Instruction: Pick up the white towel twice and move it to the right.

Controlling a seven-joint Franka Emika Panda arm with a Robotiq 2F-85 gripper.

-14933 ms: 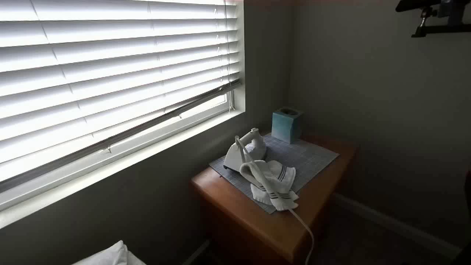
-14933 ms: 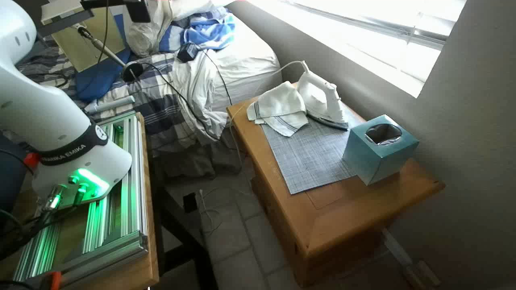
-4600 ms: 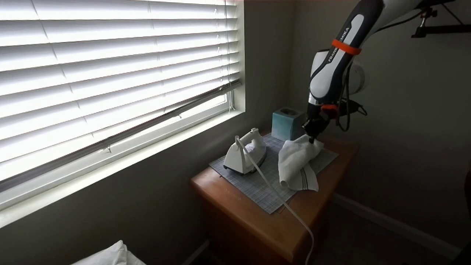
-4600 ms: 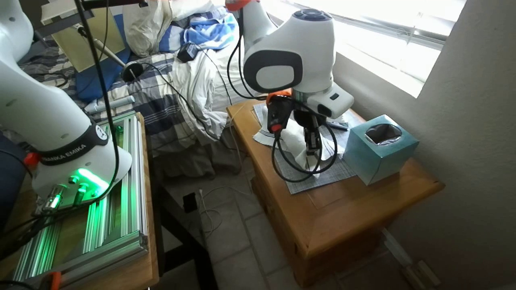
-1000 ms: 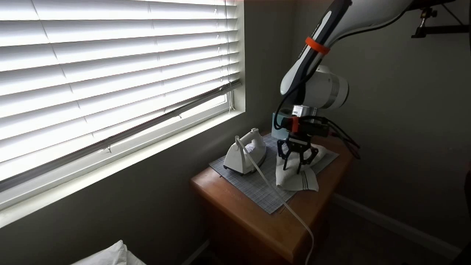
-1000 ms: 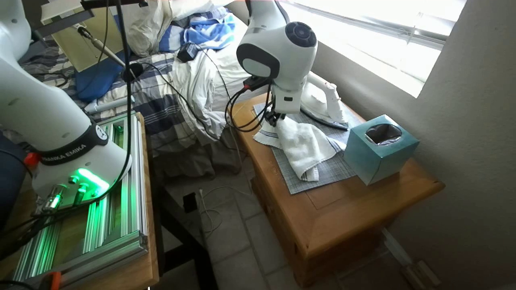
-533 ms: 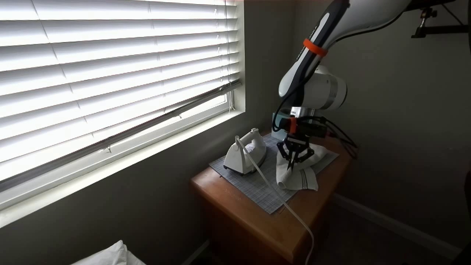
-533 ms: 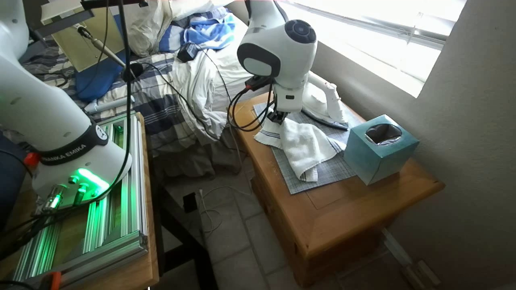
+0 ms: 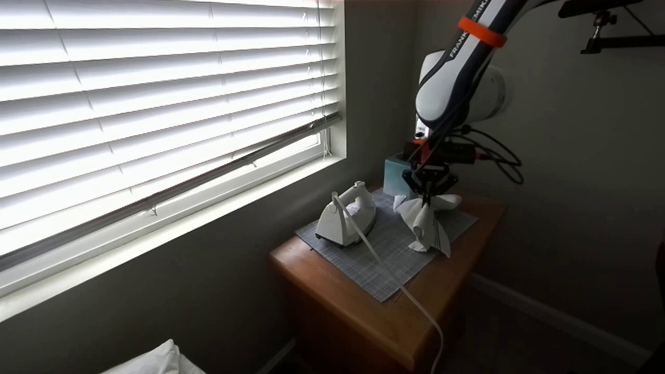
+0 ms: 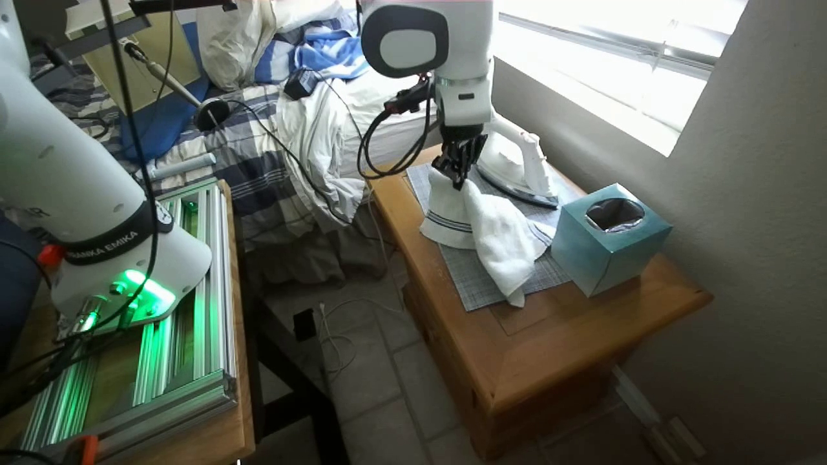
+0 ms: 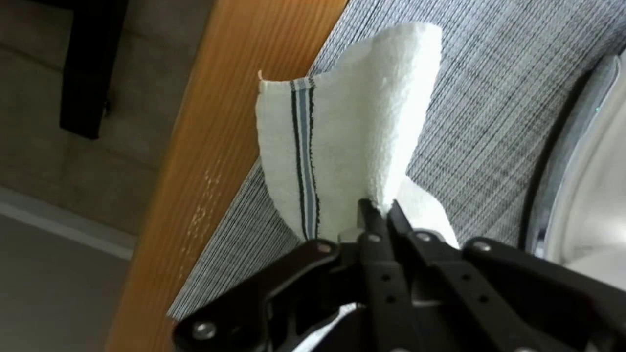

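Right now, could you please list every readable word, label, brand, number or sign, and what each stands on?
"RANKA EMIKA", its start unclear: black band around the robot base.
"FRANK" and "EMIK", the end cut off: dark arm stripe, split by the orange band.
Too small to read: round badge, dark arm mark.

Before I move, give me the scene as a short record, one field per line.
hand: closed on a fold of the towel
towel: white, striped, peaked under the hand; unclear which ends rest on the mat
iron: on the mat, apart from the towel
tissue box: blue, near a towel corner; cannot tell if they touch
table: wooden, beneath the mat
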